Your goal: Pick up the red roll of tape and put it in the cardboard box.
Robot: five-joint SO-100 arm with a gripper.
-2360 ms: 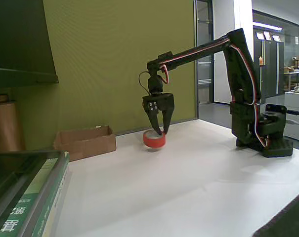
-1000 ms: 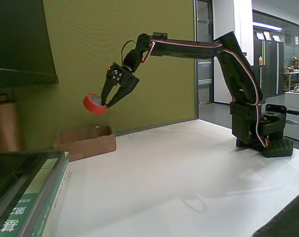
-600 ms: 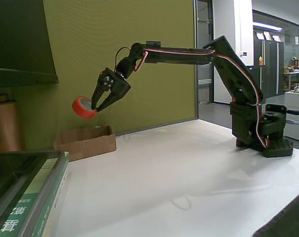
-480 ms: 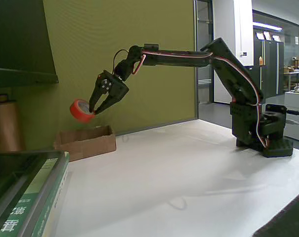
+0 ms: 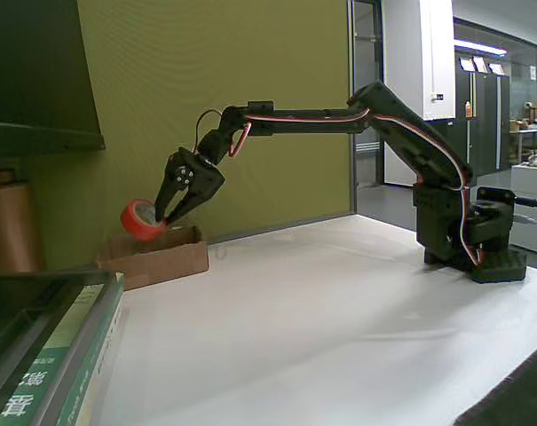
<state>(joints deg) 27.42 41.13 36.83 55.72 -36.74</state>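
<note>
In the fixed view, the black arm (image 5: 357,120) reached from its base at the right of the frame across to the left, its forearm nearly level. The gripper (image 5: 164,216) pointed down and to the left, its two fingers drawn in to a narrow gap and clamped on the right edge of the red roll of tape (image 5: 141,219). The roll hung tilted, its pale core facing up and toward the camera, in the middle left of the frame.

The roll was held directly above the cardboard box (image 5: 157,256), its lower edge at about the height of the box's rear flaps; whether it touched the cardboard could not be told from this angle. The box sat on the white table (image 5: 339,328) against the green wall (image 5: 250,80).

At the far left stood a brown cylinder (image 5: 9,226), and a stack of books (image 5: 46,355) filled the lower left corner.
</note>
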